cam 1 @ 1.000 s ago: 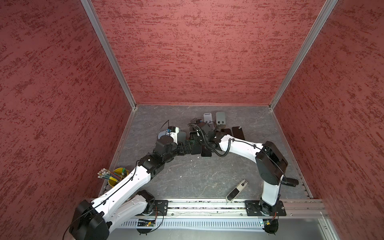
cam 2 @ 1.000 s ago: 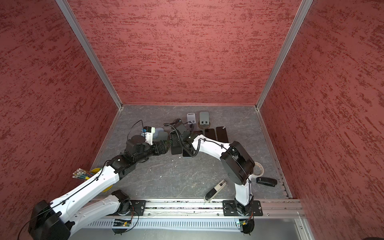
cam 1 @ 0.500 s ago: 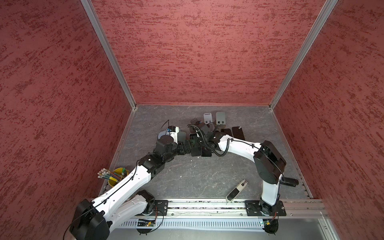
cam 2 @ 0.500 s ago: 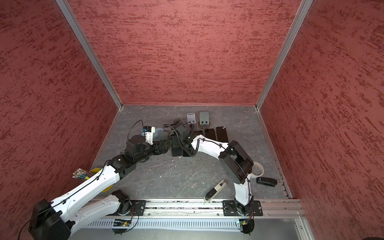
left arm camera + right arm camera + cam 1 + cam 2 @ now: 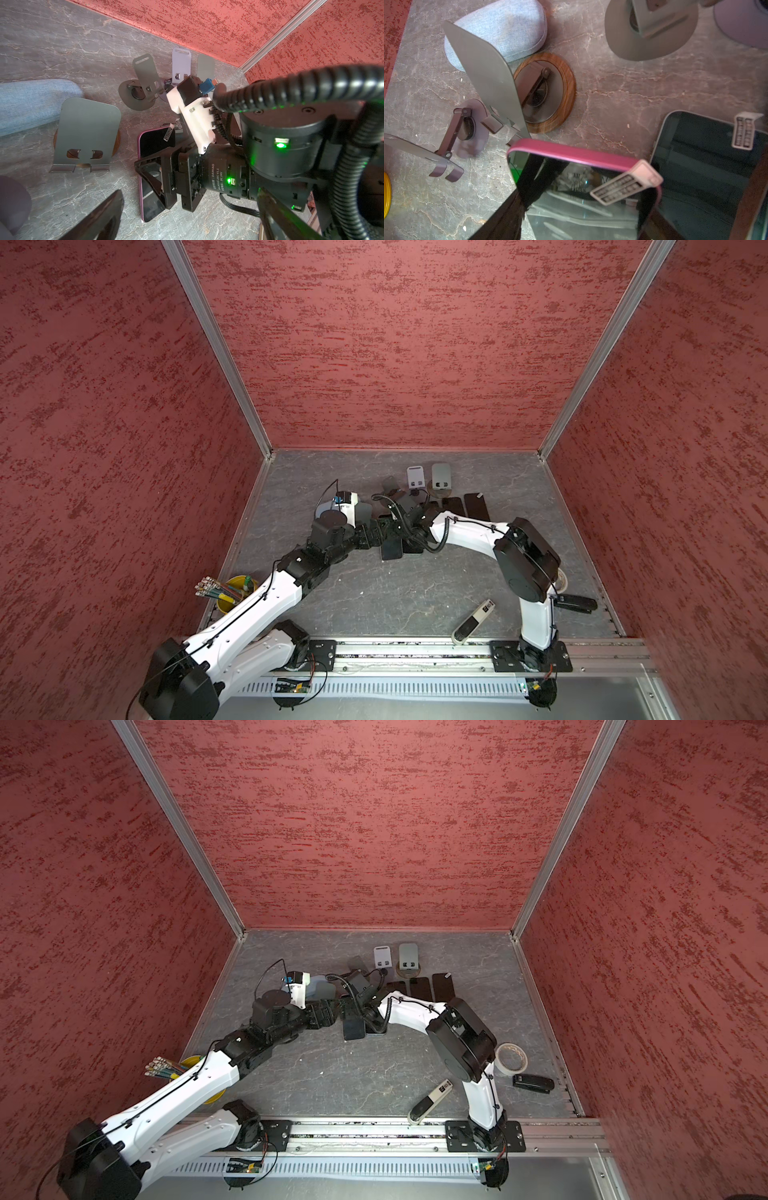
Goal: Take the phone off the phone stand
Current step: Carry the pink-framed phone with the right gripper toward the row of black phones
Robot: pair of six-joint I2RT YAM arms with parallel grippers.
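Observation:
The phone, black-screened with a magenta rim, lies low over the table in front of the empty grey phone stand on its round wooden base. My right gripper is shut on the phone across its width; its pink rim sits between the fingers. In both top views the phone shows under the right gripper. My left gripper hangs wide open just beside it, holding nothing, also seen as the left gripper.
A second phone lies flat beside the held one, with more phones behind. Other stands stand at the back, next to a blue fabric case. Yellow pencil cup, tape roll, stapler and remote lie around.
The right arm's elbow has drifted a little to the left. Both grippers and the phone stay almost where they were.

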